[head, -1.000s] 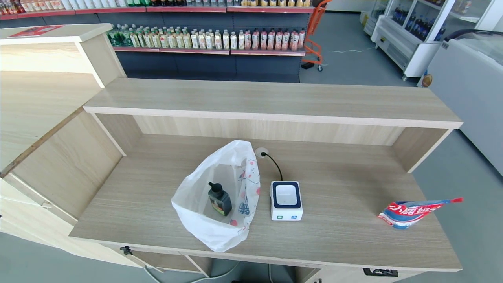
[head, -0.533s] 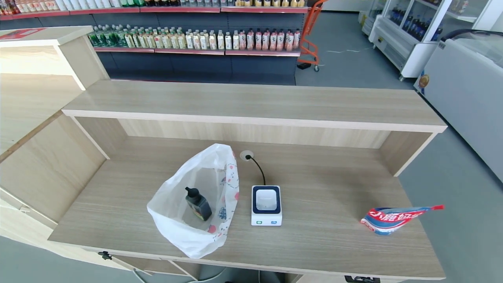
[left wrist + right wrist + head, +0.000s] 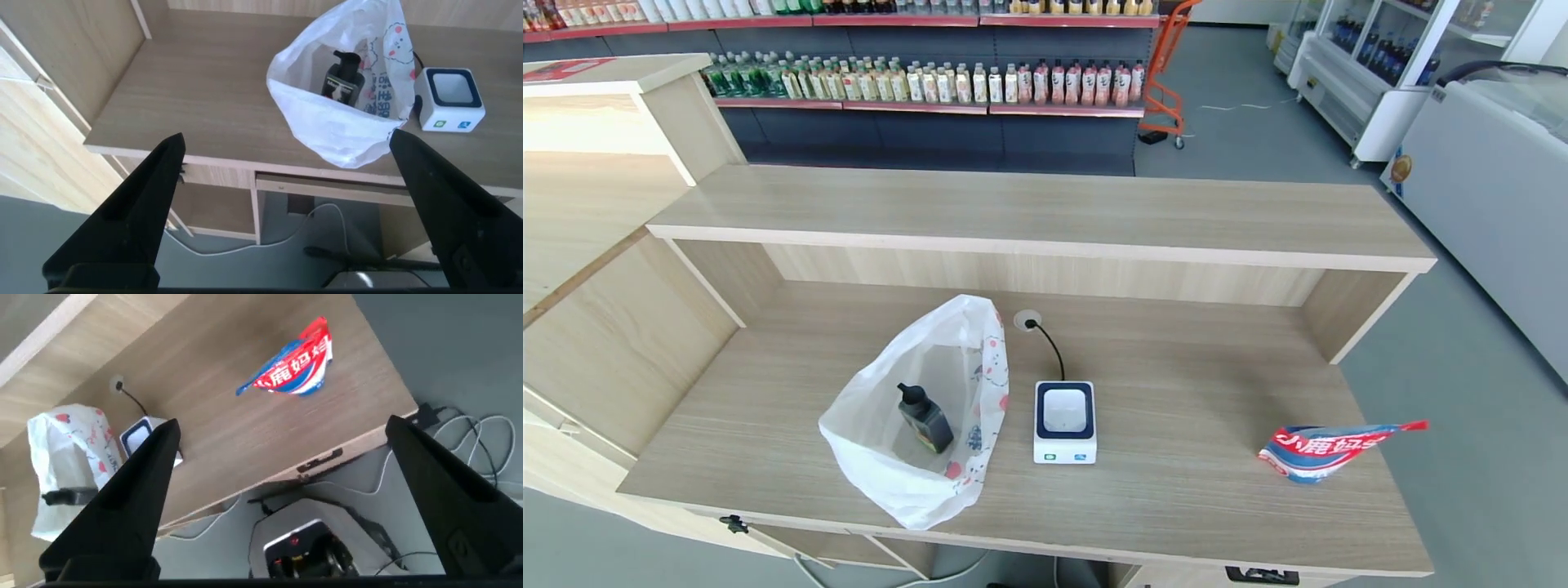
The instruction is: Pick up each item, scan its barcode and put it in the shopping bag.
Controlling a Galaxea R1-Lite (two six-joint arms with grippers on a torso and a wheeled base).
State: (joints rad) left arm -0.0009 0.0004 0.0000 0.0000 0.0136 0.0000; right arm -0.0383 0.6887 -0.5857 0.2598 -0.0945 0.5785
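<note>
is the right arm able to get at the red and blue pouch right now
Probably yes: the pouch lies alone at the right end of the counter, with nothing between it and the open right gripper.

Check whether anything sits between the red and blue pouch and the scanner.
Nothing visible does: only counter top lies between the pouch and the scanner. The scanner itself stands between the pouch and the shopping bag.

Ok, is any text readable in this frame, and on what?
Red-and-blue pouch: large white characters, creased and tilted, no reliable reading.
Dark pump bottle in the shopping bag: label too small.
Scanner: two button marks, too small.
Shelf bottles: labels too small.
</note>
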